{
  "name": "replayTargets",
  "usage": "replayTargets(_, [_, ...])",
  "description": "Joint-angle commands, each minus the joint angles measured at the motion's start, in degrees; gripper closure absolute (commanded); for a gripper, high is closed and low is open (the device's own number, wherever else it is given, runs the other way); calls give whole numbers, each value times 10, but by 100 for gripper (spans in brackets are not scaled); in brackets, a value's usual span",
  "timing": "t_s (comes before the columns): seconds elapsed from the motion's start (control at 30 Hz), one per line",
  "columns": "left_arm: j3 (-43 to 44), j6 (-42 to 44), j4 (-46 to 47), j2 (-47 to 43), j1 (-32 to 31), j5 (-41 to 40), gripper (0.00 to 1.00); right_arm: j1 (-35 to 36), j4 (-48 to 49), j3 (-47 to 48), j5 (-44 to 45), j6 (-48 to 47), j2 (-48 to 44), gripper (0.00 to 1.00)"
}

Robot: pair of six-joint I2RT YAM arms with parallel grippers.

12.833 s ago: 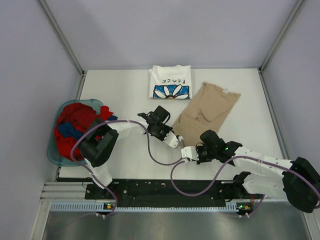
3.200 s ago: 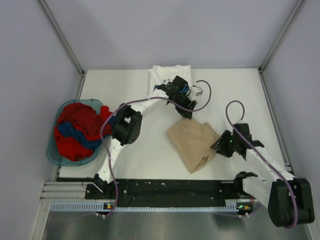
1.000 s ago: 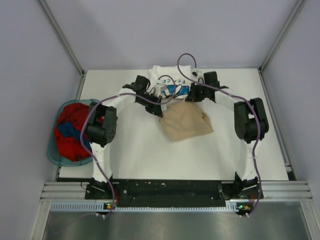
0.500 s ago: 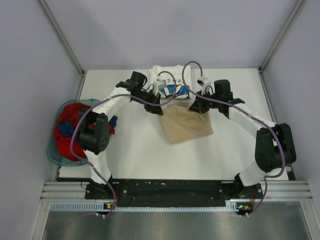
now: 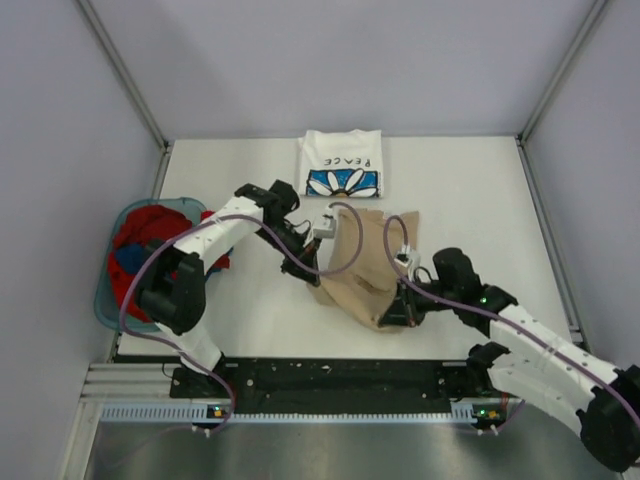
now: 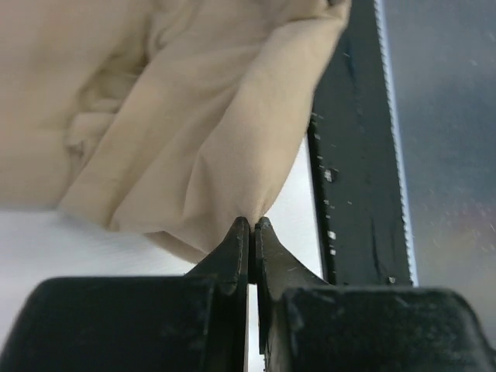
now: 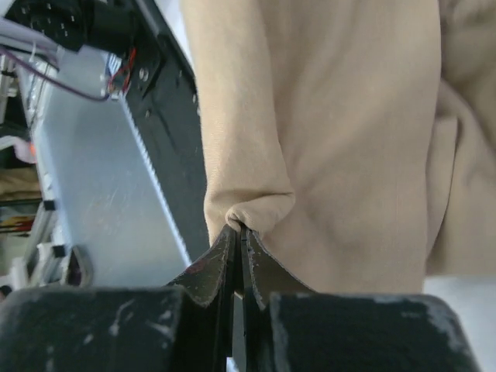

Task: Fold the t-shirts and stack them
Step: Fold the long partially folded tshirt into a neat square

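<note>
We had the tan t-shirt point(image 5: 358, 272) pinched at two points near the middle of the white surface point(image 5: 250, 320), probably so the cloth could be drawn taut between them and laid into a fold. The left gripper point(image 6: 252, 225) had its fingers clamped tight on a corner of the shirt, at about nine o'clock of the bundle, and the right gripper point(image 7: 237, 229) was likewise clenched on a small bunched nub of fabric at roughly four o'clock. From both wrist views the cloth looked soft and matte, falling away from each pinch in loose creases. The shirt lay half gathered, still crumpled rather than flat. At twelve o'clock of it, close by, the daisy-print t-shirt point(image 5: 342, 163) sat folded into a neat rectangle, seemingly the base of the stack. At nine o'clock, the teal basket point(image 5: 108, 300) held the red and blue shirts point(image 5: 150, 255) in a heap.
</note>
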Motion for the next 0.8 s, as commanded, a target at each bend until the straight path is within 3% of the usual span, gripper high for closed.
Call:
replayTargets(0.0, [-48,160,-110,-31,-71,7,97,28,-1,-80,0,172,-103,100])
replayTargets(0.13, [-93,213,-143,-44,-133,-39,94,46,-28,-139,-6,237,-151,100])
replayTargets(0.27, [-129,237,-152,-54,-143,-91,83,82,-28,-164,-5,246,-131,95])
replayTargets(0.43, [-168,233,-146,-55,-197,-143,49,114,-26,-171,-36,234,-102,58])
replayTargets(0.53, [-178,230,-158,-51,-231,-171,42,116,-38,-146,-81,220,-131,46])
replayTargets(0.63, [-150,202,-142,-60,-204,-167,47,108,-81,-65,40,189,-150,42])
replayTargets(0.77, [-43,-7,16,-40,-96,-135,48,24,-147,41,269,199,-81,39])
